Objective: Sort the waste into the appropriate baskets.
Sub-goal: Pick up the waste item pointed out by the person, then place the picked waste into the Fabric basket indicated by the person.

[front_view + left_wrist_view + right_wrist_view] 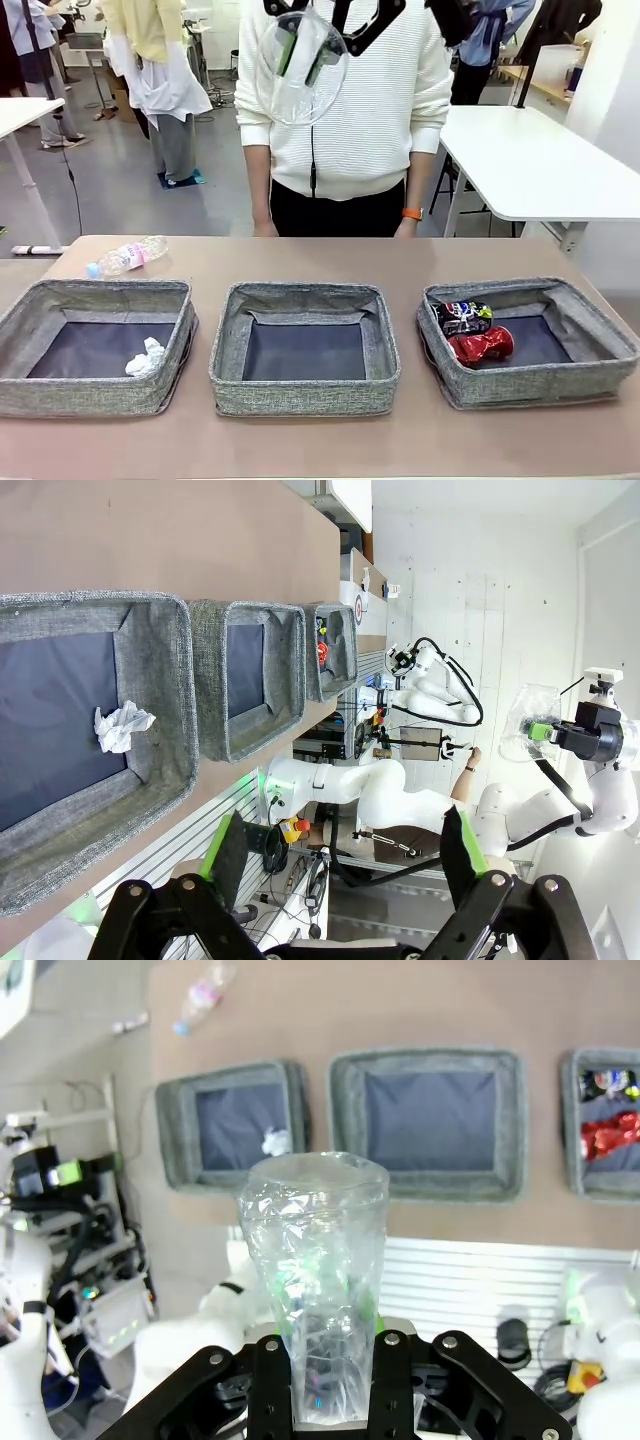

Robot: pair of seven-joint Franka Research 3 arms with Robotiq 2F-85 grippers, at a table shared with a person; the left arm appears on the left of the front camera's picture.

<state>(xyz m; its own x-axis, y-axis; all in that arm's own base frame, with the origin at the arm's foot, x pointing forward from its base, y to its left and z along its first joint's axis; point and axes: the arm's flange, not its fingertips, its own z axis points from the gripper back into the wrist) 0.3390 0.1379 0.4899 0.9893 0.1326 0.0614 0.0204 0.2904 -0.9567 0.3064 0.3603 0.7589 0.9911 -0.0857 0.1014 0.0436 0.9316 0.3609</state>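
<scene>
No word, brand or number can be read anywhere. The bottle (pixel 127 257), lying at ten o'clock on the table (pixel 400 262), carries a pink label whose print is too small to make out. The dark blue can (pixel 463 316), in the basket (pixel 530 385) at three o'clock, shows white and coloured print that is blurred past reading. In the left wrist view a small round red-and-white mark (pixel 357 607) stands on a pale box at about twelve o'clock, with no letters legible.
</scene>
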